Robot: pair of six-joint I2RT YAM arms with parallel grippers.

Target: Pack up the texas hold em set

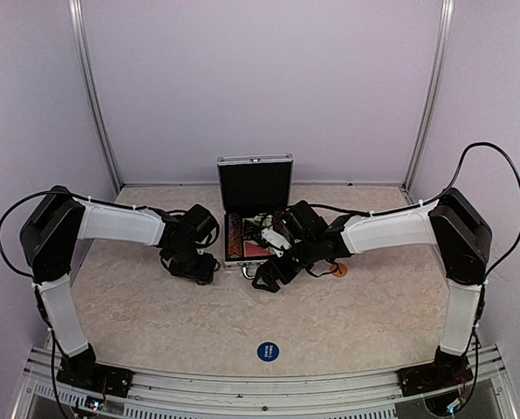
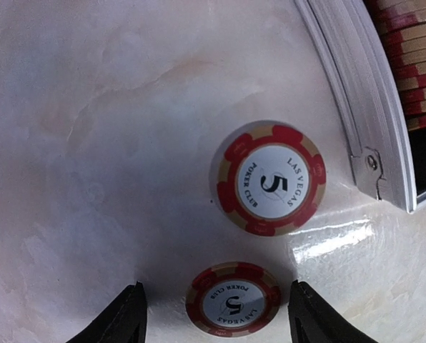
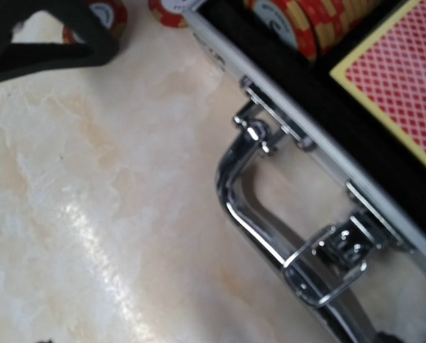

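The left tool (image 2: 217,320) is released, its two black fingers (image 2: 124,318) spread wide just above the desk (image 2: 91,143). A red-and-tan chip (image 2: 232,300) marked 5 lies flat on the desk between them and touches neither. A second chip (image 2: 270,179) of the same kind lies flat just ahead of the tool, apart from the first. Further ahead and to the tool's right runs the ribbed silver wall of the case (image 2: 363,93). Inside it a row of chips (image 2: 413,64) stands on edge.

The right tool (image 1: 269,277) hangs low over the desk at the front of the case. Just ahead of it the metal handle (image 3: 259,214) lies folded out on the desk. Its wrist view shows only dark slivers at the lower edge, far apart, so it reads as released and holding nothing. Beyond the handle, a red deck (image 3: 406,71) rests in the black lining beside the chips.

From above, the case sits open ahead of both tools, its lid (image 1: 255,182) upright. An orange round piece (image 1: 338,271) lies on the desk outside the case, behind the right tool, by that arm's wrist. Whether it is a chip or a button cannot be told.
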